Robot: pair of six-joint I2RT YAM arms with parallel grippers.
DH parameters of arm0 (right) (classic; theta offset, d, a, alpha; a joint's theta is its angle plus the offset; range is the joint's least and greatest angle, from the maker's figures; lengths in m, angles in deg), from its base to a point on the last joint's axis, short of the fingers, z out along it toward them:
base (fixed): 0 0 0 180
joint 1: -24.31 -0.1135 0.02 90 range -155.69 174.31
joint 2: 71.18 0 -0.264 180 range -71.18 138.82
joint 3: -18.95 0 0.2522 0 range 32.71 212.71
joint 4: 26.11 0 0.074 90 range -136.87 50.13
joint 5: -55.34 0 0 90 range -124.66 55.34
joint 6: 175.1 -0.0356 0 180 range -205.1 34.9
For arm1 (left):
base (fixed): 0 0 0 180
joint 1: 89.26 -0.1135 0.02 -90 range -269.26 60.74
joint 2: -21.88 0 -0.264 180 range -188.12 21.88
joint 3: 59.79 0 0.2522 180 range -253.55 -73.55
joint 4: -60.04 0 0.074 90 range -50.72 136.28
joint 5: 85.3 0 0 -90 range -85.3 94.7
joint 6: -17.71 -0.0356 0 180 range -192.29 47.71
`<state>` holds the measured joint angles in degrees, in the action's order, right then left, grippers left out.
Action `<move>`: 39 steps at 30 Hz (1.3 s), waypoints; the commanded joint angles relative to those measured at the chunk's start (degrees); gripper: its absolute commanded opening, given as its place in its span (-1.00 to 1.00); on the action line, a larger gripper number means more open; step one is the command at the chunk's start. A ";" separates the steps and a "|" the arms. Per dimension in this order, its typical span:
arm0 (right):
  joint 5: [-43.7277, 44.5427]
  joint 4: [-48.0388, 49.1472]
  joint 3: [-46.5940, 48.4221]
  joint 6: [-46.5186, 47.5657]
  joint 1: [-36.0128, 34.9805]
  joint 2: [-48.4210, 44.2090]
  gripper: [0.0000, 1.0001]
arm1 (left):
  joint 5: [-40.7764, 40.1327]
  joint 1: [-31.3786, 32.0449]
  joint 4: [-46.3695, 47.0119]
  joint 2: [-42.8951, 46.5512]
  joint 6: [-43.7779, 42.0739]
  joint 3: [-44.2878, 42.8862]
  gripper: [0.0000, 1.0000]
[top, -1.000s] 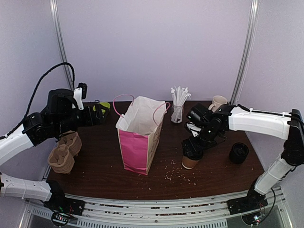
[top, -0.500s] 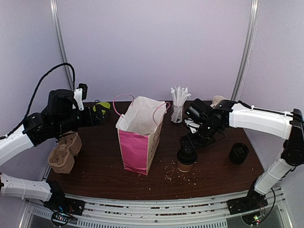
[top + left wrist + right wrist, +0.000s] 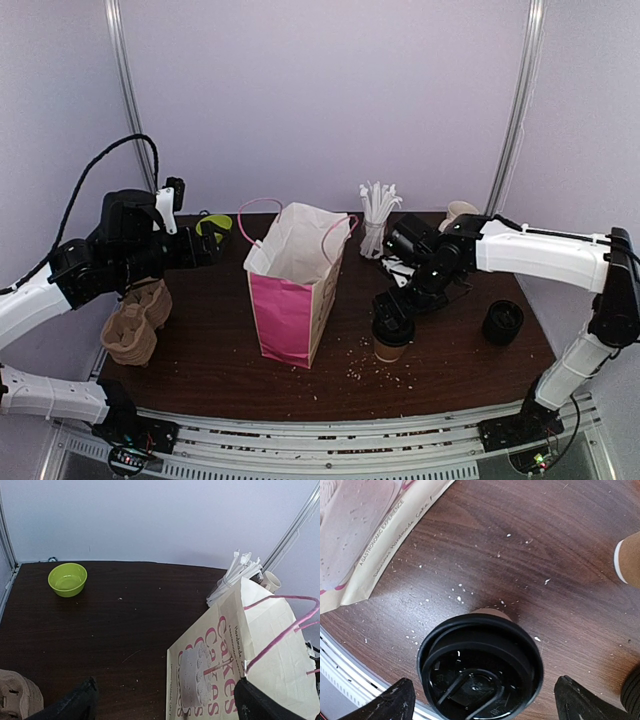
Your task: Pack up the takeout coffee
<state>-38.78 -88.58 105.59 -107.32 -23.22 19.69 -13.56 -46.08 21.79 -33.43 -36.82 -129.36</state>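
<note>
The takeout coffee (image 3: 391, 338) is set on the surface (image 3: 220, 370) at 3 o'clock from the pink bag (image 3: 290, 300); only in the right wrist view is its lid (image 3: 480, 665) shown between spread right fingers (image 3: 395, 702); left fingers (image 3: 75, 705) are held spread, empty.

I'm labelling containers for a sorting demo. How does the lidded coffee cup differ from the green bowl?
The coffee cup is brown paper, closed by a black lid; the green bowl is lime-coloured and open-topped. The coffee cup stands right of the pink bag, below the open right end effector; the green bowl sits at the back left of the table. Both stand upright on the table, outside the bag.
</note>
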 commanded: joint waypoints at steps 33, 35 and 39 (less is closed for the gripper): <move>4.41 -0.84 0.88 0.95 -4.27 5.72 1.00 | 0.00 -0.29 2.16 0.90 0.25 1.35 0.97; 4.34 -0.54 0.58 1.02 -4.26 6.01 1.00 | -0.02 -0.29 2.16 0.99 0.24 1.33 0.96; 4.09 0.11 0.08 1.10 -4.27 6.53 1.00 | 0.02 -0.28 2.23 0.88 0.26 1.41 0.96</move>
<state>-35.52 -88.43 106.58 -106.31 -27.22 25.11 -13.56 -46.08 21.81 -33.17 -36.80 -128.58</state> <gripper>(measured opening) 0.999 0.983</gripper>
